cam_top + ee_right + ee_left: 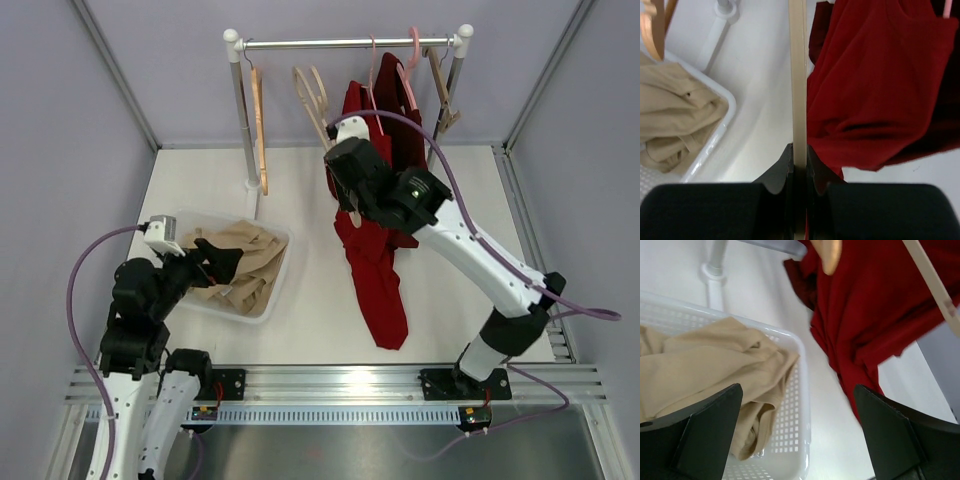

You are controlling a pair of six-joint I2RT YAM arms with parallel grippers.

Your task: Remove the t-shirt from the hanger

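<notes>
The red t-shirt hangs below the rail with its lower part trailing onto the table; it also shows in the left wrist view and the right wrist view. A pink hanger sits at its top. My right gripper is shut on the pale wooden bar of a hanger, right against the shirt's left edge. My left gripper is open and empty, over the basket, apart from the shirt.
A white perforated basket at the left holds a beige garment. The clothes rack stands at the back with bare wooden hangers. Its left post stands behind the basket.
</notes>
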